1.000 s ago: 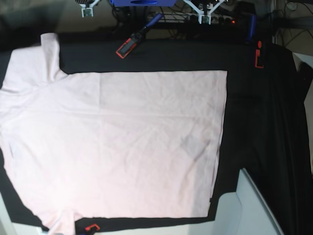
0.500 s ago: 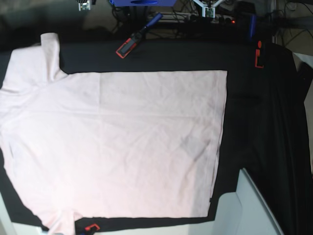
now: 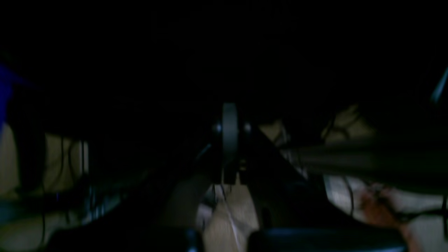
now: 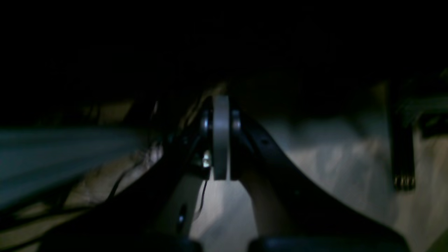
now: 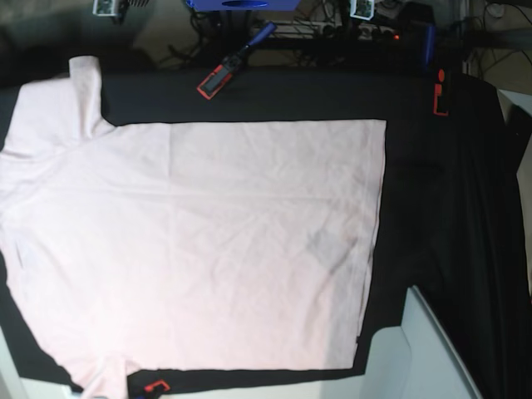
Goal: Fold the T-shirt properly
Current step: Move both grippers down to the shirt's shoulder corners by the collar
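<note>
Large pale pink cotton T-shirt (image 5: 199, 241): matt, soft cloth w/ fine wrinkles all over. Black table cloth (image 5: 440, 208) under it: matt fabric, creased nr right edge. Red-black clamp (image 5: 218, 81) at far edge: plastic, slight sheen.

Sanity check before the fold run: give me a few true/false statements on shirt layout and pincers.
1. The T-shirt lies spread flat on the black table cloth. True.
2. Its printed lettering faces up. False: the plain side shows.
3. The left pincer grips a sleeve. False: shut, holding nothing, off the shirt.
4. The right pincer is shut and empty. True.
5. A red-and-black clamp lies beyond the shirt's far edge. True.
</note>
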